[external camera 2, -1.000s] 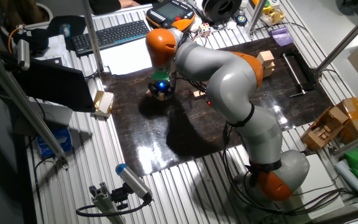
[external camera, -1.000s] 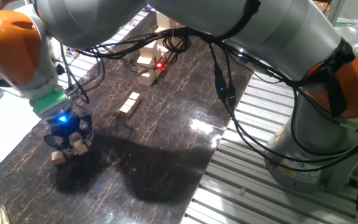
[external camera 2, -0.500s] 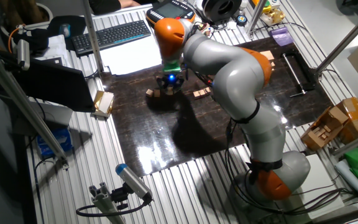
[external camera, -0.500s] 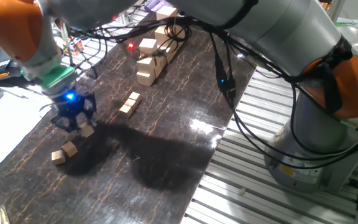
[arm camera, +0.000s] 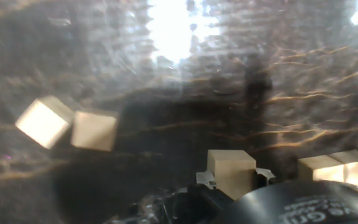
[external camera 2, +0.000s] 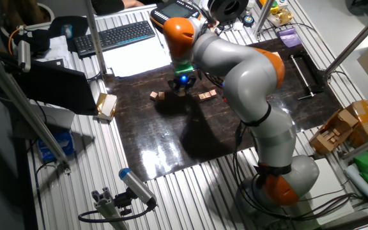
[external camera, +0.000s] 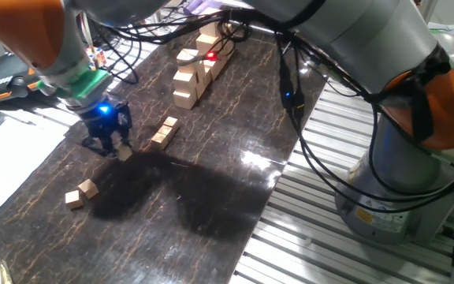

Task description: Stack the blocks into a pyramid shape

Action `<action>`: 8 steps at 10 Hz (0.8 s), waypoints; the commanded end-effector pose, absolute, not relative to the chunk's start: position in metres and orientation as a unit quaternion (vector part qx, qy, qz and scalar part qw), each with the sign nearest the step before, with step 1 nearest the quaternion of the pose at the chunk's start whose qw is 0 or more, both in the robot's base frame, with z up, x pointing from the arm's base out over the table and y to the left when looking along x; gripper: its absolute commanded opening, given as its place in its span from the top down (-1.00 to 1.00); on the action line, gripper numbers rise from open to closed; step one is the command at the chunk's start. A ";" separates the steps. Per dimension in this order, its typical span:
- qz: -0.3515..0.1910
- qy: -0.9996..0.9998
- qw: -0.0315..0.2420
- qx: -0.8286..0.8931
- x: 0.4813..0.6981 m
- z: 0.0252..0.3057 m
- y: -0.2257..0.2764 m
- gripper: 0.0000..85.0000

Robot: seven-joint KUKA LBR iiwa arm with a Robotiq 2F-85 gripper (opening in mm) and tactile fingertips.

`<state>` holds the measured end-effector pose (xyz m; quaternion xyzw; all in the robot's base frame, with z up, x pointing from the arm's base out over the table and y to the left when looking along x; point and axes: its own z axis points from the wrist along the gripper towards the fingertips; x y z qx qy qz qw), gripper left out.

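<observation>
My gripper (external camera: 113,148) is shut on one small tan cube (external camera: 123,153) and holds it just above the dark mat. In the hand view the held cube (arm camera: 230,169) sits between the fingertips (arm camera: 204,179). Two more tan cubes (external camera: 81,193) lie side by side to the front left, and also show in the hand view (arm camera: 67,126) and the other fixed view (external camera 2: 157,96). A short row of tan cubes (external camera: 164,132) lies just right of the gripper, seen also in the other fixed view (external camera 2: 206,96) and at the hand view's right edge (arm camera: 337,167). No heap of cubes shows.
A stepped stack of larger pale blocks (external camera: 189,72) stands at the far end of the dark mat (external camera: 211,181). A keyboard (external camera 2: 117,35) and papers lie beyond the mat's left side. A wooden block (external camera 2: 106,105) rests on the slatted table. Cables hang above the mat.
The gripper has lifted one cube away from the two at the front left. It has carried that cube back and right toward the short row of cubes.
</observation>
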<state>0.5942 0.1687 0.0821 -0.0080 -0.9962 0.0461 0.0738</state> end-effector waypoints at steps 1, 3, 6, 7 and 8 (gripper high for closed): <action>0.042 -0.994 0.076 0.059 0.594 0.081 0.168 0.17; 0.036 -0.995 0.079 0.056 0.595 0.081 0.171 0.18; 0.026 -0.995 0.080 0.044 0.597 0.082 0.175 0.26; 0.023 -0.996 0.080 0.038 0.597 0.082 0.175 0.29; 0.030 -0.996 0.079 0.019 0.597 0.082 0.175 0.28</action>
